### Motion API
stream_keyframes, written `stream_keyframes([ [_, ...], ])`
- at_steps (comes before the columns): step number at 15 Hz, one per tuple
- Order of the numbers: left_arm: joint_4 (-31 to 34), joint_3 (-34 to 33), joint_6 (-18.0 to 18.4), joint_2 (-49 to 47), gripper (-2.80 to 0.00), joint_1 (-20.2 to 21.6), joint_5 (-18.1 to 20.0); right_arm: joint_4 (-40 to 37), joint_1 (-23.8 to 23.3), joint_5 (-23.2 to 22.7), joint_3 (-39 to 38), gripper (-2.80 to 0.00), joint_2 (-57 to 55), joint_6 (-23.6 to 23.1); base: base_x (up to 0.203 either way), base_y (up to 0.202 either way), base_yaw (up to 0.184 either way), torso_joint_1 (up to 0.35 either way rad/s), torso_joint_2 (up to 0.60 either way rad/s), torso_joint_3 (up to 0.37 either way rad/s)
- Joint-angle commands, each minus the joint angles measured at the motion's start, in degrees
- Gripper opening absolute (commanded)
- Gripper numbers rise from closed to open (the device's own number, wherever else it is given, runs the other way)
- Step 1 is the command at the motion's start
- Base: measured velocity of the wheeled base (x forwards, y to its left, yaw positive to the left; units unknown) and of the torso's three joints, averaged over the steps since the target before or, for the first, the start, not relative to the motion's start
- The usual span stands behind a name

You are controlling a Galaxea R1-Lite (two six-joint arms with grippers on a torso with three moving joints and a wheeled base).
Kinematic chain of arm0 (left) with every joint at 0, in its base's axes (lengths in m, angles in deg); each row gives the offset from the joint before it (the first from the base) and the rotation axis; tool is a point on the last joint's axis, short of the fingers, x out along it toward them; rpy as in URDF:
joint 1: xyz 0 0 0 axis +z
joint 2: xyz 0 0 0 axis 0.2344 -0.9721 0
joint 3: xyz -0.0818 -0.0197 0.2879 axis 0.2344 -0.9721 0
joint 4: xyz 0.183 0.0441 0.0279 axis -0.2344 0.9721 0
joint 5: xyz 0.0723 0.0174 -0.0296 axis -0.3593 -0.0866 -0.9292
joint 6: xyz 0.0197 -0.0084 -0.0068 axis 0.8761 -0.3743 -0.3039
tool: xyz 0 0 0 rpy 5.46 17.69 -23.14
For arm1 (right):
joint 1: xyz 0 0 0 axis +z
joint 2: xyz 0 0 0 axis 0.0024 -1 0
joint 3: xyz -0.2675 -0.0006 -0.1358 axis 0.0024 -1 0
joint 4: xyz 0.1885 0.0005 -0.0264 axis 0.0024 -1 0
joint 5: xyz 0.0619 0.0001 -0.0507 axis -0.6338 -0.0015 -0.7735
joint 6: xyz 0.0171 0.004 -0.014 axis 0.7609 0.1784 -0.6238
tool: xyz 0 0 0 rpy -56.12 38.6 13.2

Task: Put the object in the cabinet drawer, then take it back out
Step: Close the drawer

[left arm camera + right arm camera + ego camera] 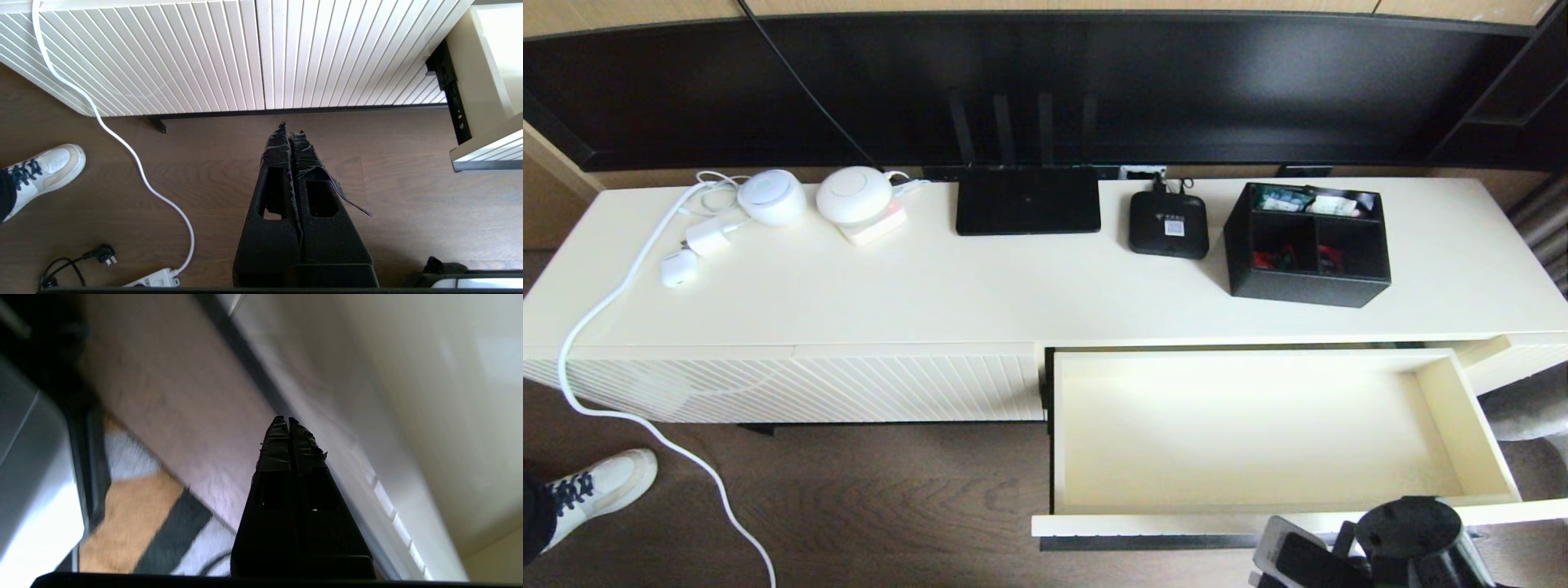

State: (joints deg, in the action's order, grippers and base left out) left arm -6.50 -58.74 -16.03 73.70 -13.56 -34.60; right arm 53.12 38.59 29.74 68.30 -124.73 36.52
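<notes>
The black organizer box (1307, 245) stands on the cabinet top at the right, behind the drawer, with red, white and teal items in its compartments. No gripper touches it. The cream cabinet drawer (1258, 433) is pulled out wide and its smooth interior holds nothing. My right arm (1409, 539) is low at the drawer's front edge. In the right wrist view my right gripper (285, 419) is shut on nothing, beside the drawer front (367, 428). My left gripper (291, 128) is shut and empty, hanging over the wooden floor in front of the diagonally ribbed panel (184, 53).
On the cabinet top are a flat black router (1027, 200), a small black set-top box (1168, 224), two white round devices (854, 194) and chargers. A white cable (621, 408) trails to the floor. A person's shoe (600, 486) is at the lower left.
</notes>
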Motion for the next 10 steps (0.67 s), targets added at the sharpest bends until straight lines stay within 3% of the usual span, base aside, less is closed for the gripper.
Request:
stream_keyframes([
  [1, 0.01, -0.02, 0.00, 0.00, -2.80, 0.00, -0.01, 11.91, -0.45, 0.21, -0.02, -2.80, -8.12, -0.03, 0.000, 0.000, 0.000, 0.000, 0.00, 0.000],
  [5, -0.02, 0.05, 0.00, -0.08, -2.80, 0.00, -0.01, 22.50, -0.52, 4.85, 1.57, -2.80, -10.47, -0.54, 0.000, 0.000, 0.000, 0.000, 0.00, 0.000],
  [10, 0.01, -0.02, 0.00, 0.00, -2.80, 0.00, -0.01, 27.88, -0.92, 4.96, 4.82, -2.80, -10.73, -1.42, 0.000, 0.000, 0.000, 0.000, 0.00, 0.000],
])
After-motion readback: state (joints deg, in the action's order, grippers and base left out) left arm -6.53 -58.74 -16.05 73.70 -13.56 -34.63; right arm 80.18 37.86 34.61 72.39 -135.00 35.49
